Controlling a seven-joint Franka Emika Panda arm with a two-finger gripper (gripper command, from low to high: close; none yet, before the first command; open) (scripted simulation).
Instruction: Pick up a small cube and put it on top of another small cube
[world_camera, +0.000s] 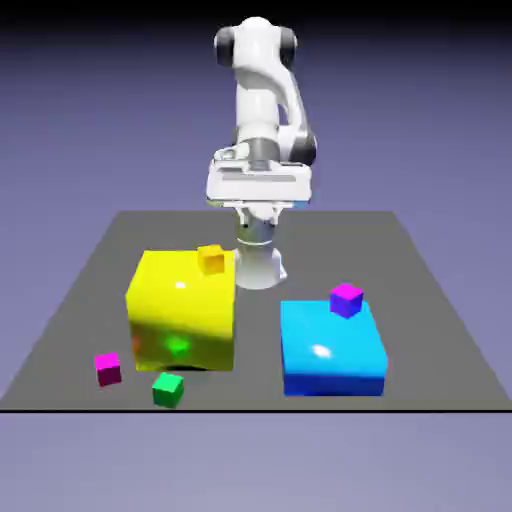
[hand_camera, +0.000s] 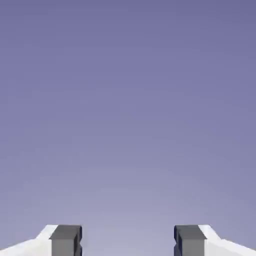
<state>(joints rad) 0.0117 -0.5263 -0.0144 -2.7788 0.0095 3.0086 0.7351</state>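
Several small cubes show in the exterior view. An orange one (world_camera: 211, 259) sits on the back edge of a large yellow block (world_camera: 183, 310). On a large blue block (world_camera: 332, 348) rests a purple one (world_camera: 346, 299). A magenta cube (world_camera: 108, 368) and a green cube (world_camera: 168, 389) lie on the table near its front left. My gripper (world_camera: 258, 200) hangs high at the back, well above and behind all of them. In the hand view the gripper (hand_camera: 128, 241) is open, its grey fingertips (hand_camera: 66, 239) wide apart with only the plain backdrop between them.
The dark grey table (world_camera: 420, 290) ends in a front edge just below the green cube. The two large blocks stand side by side in the middle, the yellow one taller. The robot's white base (world_camera: 258, 262) stands behind them.
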